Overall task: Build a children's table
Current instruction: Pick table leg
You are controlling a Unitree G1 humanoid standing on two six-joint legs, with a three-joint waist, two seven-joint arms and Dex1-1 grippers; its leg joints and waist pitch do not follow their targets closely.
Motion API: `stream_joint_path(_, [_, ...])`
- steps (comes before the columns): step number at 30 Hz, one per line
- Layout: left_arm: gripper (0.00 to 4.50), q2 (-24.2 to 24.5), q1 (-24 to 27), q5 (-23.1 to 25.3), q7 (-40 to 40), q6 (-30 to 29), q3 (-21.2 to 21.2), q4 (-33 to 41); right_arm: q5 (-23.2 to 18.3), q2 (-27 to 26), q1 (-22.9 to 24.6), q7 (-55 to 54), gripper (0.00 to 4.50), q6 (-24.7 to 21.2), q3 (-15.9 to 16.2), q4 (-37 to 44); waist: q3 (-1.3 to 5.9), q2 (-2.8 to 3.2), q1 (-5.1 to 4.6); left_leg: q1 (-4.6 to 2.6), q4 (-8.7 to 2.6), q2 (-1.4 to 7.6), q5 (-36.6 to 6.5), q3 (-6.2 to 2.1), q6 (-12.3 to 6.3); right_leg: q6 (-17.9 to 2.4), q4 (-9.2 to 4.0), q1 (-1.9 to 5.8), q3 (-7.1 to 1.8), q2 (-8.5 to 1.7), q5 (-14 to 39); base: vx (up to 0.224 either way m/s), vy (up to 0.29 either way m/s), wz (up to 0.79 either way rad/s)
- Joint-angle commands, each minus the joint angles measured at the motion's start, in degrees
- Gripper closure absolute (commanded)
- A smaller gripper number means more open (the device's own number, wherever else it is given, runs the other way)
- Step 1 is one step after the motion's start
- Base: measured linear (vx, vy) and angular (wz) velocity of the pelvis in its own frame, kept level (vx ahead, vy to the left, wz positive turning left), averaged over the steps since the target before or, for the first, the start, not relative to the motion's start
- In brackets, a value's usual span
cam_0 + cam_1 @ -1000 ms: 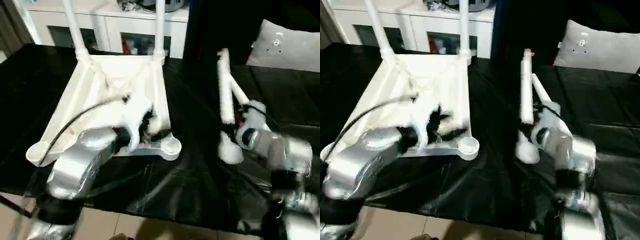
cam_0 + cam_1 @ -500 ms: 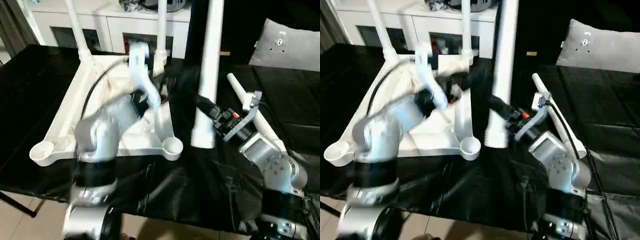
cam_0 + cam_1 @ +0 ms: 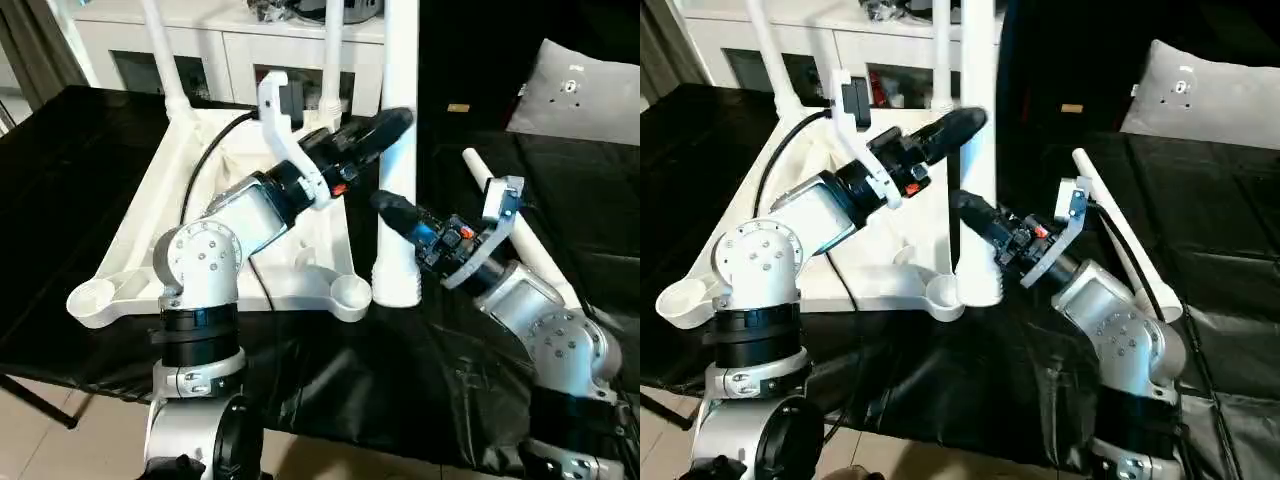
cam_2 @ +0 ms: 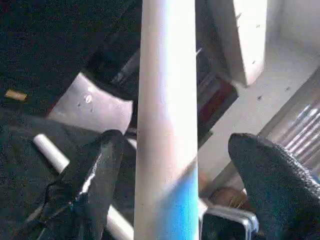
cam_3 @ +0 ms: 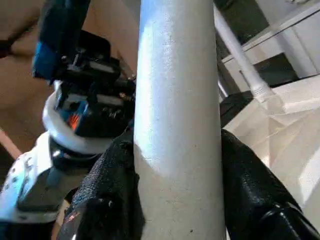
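The upturned table top [image 3: 190, 220] fills the left half of the frame on the black cloth [image 3: 330, 390], two legs rising from its far corners. At center, the right gripper [image 5: 175, 190] clamps an upright table leg [image 3: 398, 150] just beside the top's near corner, while the left gripper [image 4: 175, 170] straddles it higher up, fingers [image 4: 102, 175] spread, not touching. A loose leg [image 3: 510, 230] lies right of center.

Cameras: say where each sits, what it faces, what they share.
Left eye view: head, looking down at the upturned table top; both forearms show.
Right eye view: same, shifted sideways.
Left wrist view: along the open left pincer straddling the upright leg.
Right wrist view: along the right pincer clamping it.
All share the leg.
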State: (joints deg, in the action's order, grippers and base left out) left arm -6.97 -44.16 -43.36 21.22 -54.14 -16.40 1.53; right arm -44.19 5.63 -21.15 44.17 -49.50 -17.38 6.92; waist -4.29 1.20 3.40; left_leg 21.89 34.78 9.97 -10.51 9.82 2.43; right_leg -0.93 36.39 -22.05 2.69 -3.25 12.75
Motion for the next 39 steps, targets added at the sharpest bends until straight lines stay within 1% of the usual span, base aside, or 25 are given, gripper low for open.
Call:
stream_joint_path(1, [0.41,0.11,-0.96,-1.12,1.03,-0.96,0.50,1.07,-1.83,0.60,0.29,1.19,2.64,-0.66,1.15,2.46,4.85,-0.09,0.14,-0.56,-3.12,2.48,-2.18,-0.99,-3.81,-13.22,-4.65,3.37,-2.43,-4.18,1.20,0.000,0.000,0.00])
stream_joint_path(2, [0.41,-0.61,-0.41,-4.37,3.66,-0.66,-0.36,0.79,-4.69,0.60,0.55,2.73,2.64,-2.17,1.06,3.18,4.89,-0.23,0.14,-0.55,-3.13,2.47,-1.86,-0.97,-3.98,-13.27,-4.66,3.39,-2.40,-4.17,0.86,0.000,0.000,0.00])
stream_joint_path(3, [0.41,-0.93,-0.19,-5.95,4.77,-0.65,-0.85,0.71,-5.75,0.57,0.62,3.27,2.64,-2.72,1.01,3.36,4.91,-0.20,0.31,-0.52,-3.12,2.44,-1.61,-0.94,-4.29,-13.81,-4.58,3.46,-2.41,-4.29,0.42,0.000,0.000,0.00])
stream_joint_path(4, [0.41,-1.01,0.04,-7.32,6.04,-0.73,-1.20,0.57,-6.72,0.57,0.70,3.89,2.64,-3.26,1.04,3.47,4.93,-0.17,0.27,-0.42,-3.11,2.50,-1.47,-1.00,-4.45,-14.20,-4.45,3.44,-2.36,-4.29,-0.22,0.000,0.000,0.00])
stream_joint_path(5, [0.41,-0.70,0.36,-8.35,7.61,-0.54,-1.06,0.55,-7.44,0.69,0.84,4.37,2.64,-3.61,1.25,3.55,4.88,-0.17,0.29,-0.54,-3.11,2.50,-1.63,-0.95,-4.64,-14.18,-4.53,3.35,-2.36,-4.29,-0.06,0.000,0.000,0.00])
stream_joint_path(6, [0.76,-0.49,0.66,-9.15,9.19,-0.42,-0.93,0.60,-7.90,0.80,1.00,4.77,2.64,-3.98,1.48,3.64,4.86,-0.16,0.30,-0.54,-3.09,2.46,-1.75,-0.89,-4.78,-14.20,-4.62,3.30,-2.38,-4.32,0.20,0.000,0.000,0.00])
stream_joint_path(7, [0.97,-0.30,0.89,-10.11,10.77,-0.43,-0.92,0.49,-8.31,0.95,1.18,5.24,2.64,-4.33,1.79,3.74,4.76,-0.25,0.30,-0.48,-3.15,2.48,-2.03,-0.84,-4.61,-14.08,-4.65,3.32,-2.39,-4.31,0.81,0.000,0.000,0.00])
stream_joint_path(8, [1.07,0.10,1.12,-10.74,12.82,-0.08,-0.65,0.31,-8.58,1.17,1.39,5.71,2.64,-4.64,2.29,3.80,4.74,-0.05,0.40,-0.49,-3.18,2.42,-1.99,-0.89,-4.55,-13.86,-4.78,3.32,-2.37,-4.36,1.52,0.000,0.000,0.00])
stream_joint_path(10, [1.11,0.91,1.48,-11.72,15.92,-0.22,-0.04,0.27,-8.85,1.55,1.77,6.34,2.64,-4.84,3.07,3.82,4.74,-0.06,0.39,-0.56,-3.25,2.53,-2.34,-0.89,-3.97,-13.21,-4.79,3.33,-2.40,-4.37,2.35,0.000,0.000,0.00])
stream_joint_path(11, [1.37,1.60,1.76,-12.17,18.21,-0.50,0.60,0.47,-8.89,1.74,1.90,6.76,2.64,-4.77,3.44,3.64,4.75,-0.11,0.43,-0.60,-3.28,2.48,-2.37,-0.86,-3.78,-12.94,-4.83,3.31,-2.41,-4.39,2.75,0.000,0.000,0.00])
stream_joint_path(12, [1.37,2.04,1.94,-12.46,19.64,-0.74,1.00,0.63,-8.91,1.85,1.97,7.02,2.64,-4.69,3.64,3.51,4.77,-0.03,0.44,-0.60,-3.29,2.51,-2.39,-0.88,-3.68,-12.96,-4.76,3.31,-2.41,-4.42,2.74,0.000,0.000,0.00])
stream_joint_path(17, [1.75,3.76,2.04,-15.80,23.67,-2.14,1.12,-0.04,-9.84,2.88,2.08,7.83,2.64,-4.85,4.63,3.29,4.75,0.12,0.41,-0.70,-3.35,2.53,-2.67,-0.89,-2.97,-13.03,-4.71,3.24,-2.38,-4.39,2.91,0.000,0.000,0.00])
stream_joint_path(18, [1.84,4.20,2.10,-15.97,24.48,-2.09,1.38,-0.06,-10.03,3.03,2.05,7.85,2.64,-4.86,4.73,3.23,4.77,0.12,0.42,-0.76,-3.35,2.53,-2.64,-0.88,-2.97,-12.97,-4.73,3.21,-2.38,-4.34,2.84,0.000,0.000,0.00])
stream_joint_path(19, [1.84,4.29,2.11,-16.01,24.65,-2.08,1.43,-0.07,-10.07,3.06,2.05,7.85,2.64,-4.86,4.75,3.22,4.75,0.14,0.39,-0.75,-3.37,2.57,-2.66,-0.89,-2.90,-12.94,-4.69,3.21,-2.38,-4.35,2.75,0.000,0.000,0.00])
stream_joint_path(20, [2.00,5.01,2.09,-16.17,26.05,-1.89,1.73,-0.28,-10.22,3.49,2.10,8.01,2.64,-4.83,5.07,3.18,4.79,0.19,0.42,-0.77,-3.35,2.55,-2.58,-0.89,-2.96,-12.96,-4.70,3.24,-2.38,-4.41,2.60,0.000,0.000,0.00])
stream_joint_path(22, [2.17,5.86,1.93,-15.63,27.29,-1.46,2.20,-0.86,-10.35,3.95,2.17,8.20,2.64,-4.67,5.47,3.11,4.78,0.07,0.42,-0.72,-3.36,2.47,-2.50,-0.86,-2.84,-12.69,-4.70,3.30,-2.40,-4.34,2.75,0.000,0.000,0.00])
stream_joint_path(24, [2.25,6.43,2.00,-14.82,27.66,-1.05,2.71,-1.08,-10.37,4.21,2.27,8.31,2.64,-4.48,5.74,3.10,4.75,0.13,0.40,-0.74,-3.35,2.47,-2.70,-0.82,-2.74,-12.71,-4.74,3.21,-2.41,-4.37,2.99,0.000,0.000,0.00])
stream_joint_path(25, [2.25,6.62,2.01,-14.57,27.82,-0.86,2.87,-1.21,-10.33,4.33,2.27,8.31,2.64,-4.42,5.84,3.05,4.83,0.15,0.44,-0.75,-3.33,2.56,-2.64,-0.86,-2.61,-12.81,-4.68,3.28,-2.41,-4.48,2.91,0.000,0.000,0.00])
stream_joint_path(29, [2.67,7.26,2.05,-14.11,28.15,0.00,3.30,-1.76,-10.16,4.83,2.30,8.12,2.64,-3.85,6.26,2.78,4.86,0.11,0.47,-0.72,-3.32,2.57,-2.28,-0.86,-2.69,-13.09,-4.50,3.29,-2.40,-4.42,1.79,0.000,0.000,0.00])
stream_joint_path(34, [2.74,7.78,2.22,-13.59,28.54,0.74,3.52,-2.01,-9.81,5.45,2.27,7.72,2.64,-2.84,6.80,2.58,4.87,0.04,0.49,-0.73,-3.28,2.55,-2.15,-0.81,-2.75,-13.16,-4.51,3.30,-2.40,-4.42,1.98,0.000,0.000,0.00])
stream_joint_path(37, [2.75,8.80,2.31,-11.51,27.77,2.52,3.77,-2.80,-7.49,5.71,2.06,6.42,2.64,-0.83,7.59,2.16,4.87,0.07,0.43,-0.69,-3.29,2.54,-2.24,-0.81,-2.70,-12.97,-4.52,3.28,-2.41,-4.38,1.95,0.000,0.000,0.00])
stream_joint_path(39, [2.75,9.21,2.19,-10.70,27.32,3.19,3.80,-3.36,-6.65,5.70,1.86,5.84,2.64,-0.05,7.69,1.85,4.87,0.04,0.40,-0.71,-3.28,2.51,-2.22,-0.82,-2.61,-12.81,-4.55,3.26,-2.41,-4.37,2.14,0.000,0.000,0.00])
